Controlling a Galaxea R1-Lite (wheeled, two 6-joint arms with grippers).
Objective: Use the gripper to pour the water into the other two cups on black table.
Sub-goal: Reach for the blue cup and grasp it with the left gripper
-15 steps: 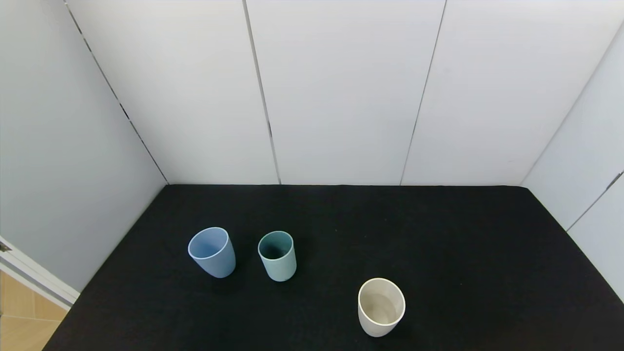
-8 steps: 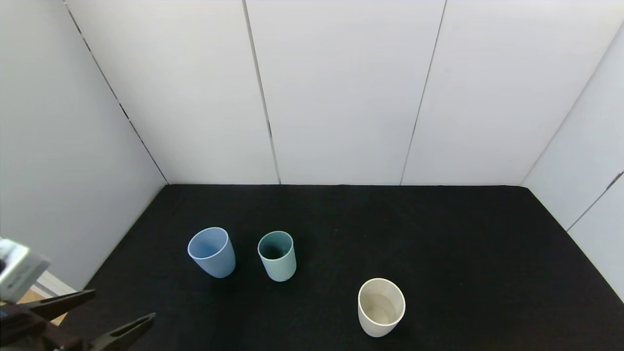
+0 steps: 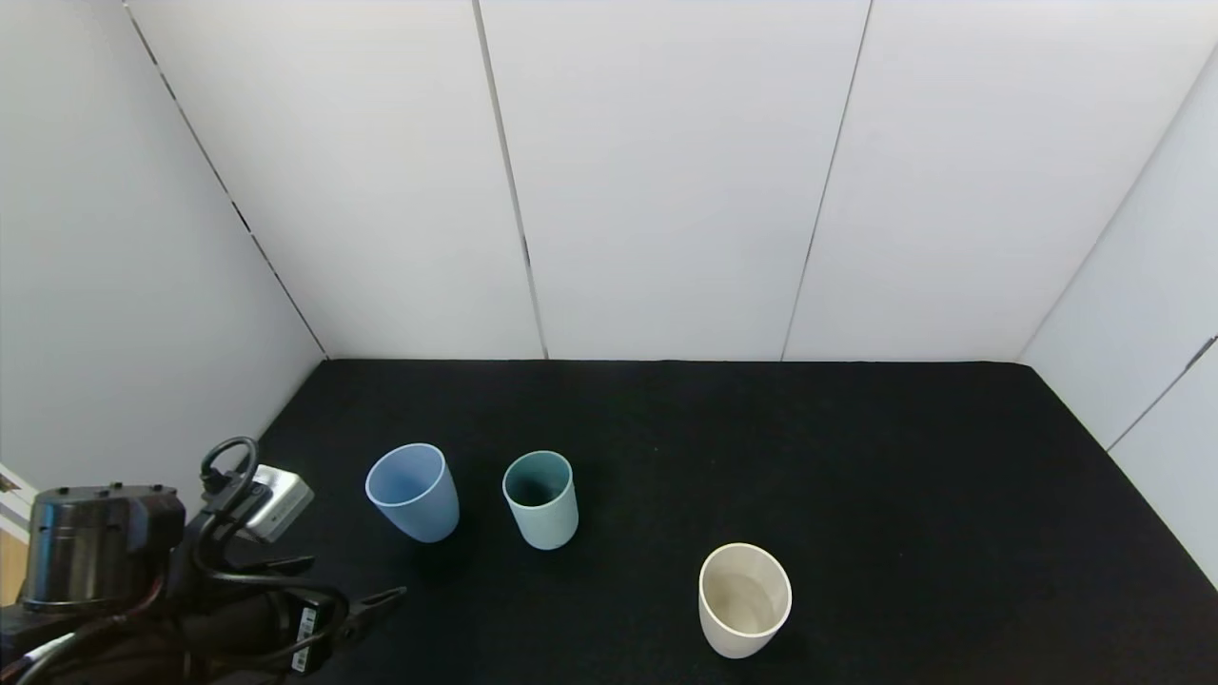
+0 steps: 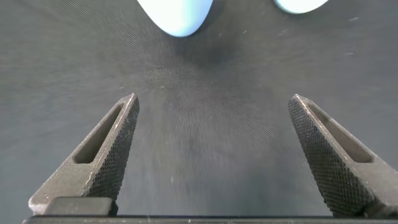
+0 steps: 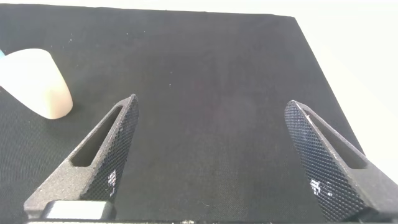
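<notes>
Presently the left end effector (image 3: 357, 590) enters over the near-left corner of the black desk (image 3: 856, 457), its fingers spread wide and holding nothing. The left wrist view confirms the gap between the two textured fingers (image 4: 102, 155), with only bare desk between them. Ahead of this end effector, and near it, stands the light blue cup (image 3: 413, 492), upright; judged from the task, this is the source vessel, though the water cannot be made out inside it. Just beyond the blue cup, farther to the right, stands the teal-green cup (image 3: 540, 499), upright and apart from it. The cream-white cup (image 3: 744, 599) stands well apart, far to the right of the end effector and nearer the robot than the other two cups.

The right end effector (image 5: 214, 155) is likewise spread and empty; it does not show in the head view, and its wrist view finds the cream-white cup (image 5: 34, 82) off to one side.

The step in hand appears to be the approach to the blue cup. To do it well, the fingers should pass either side of the cup wall at mid-height, level and centred, and close without nudging it towards the teal-green cup. A grip too near the rim would risk tipping.
</notes>
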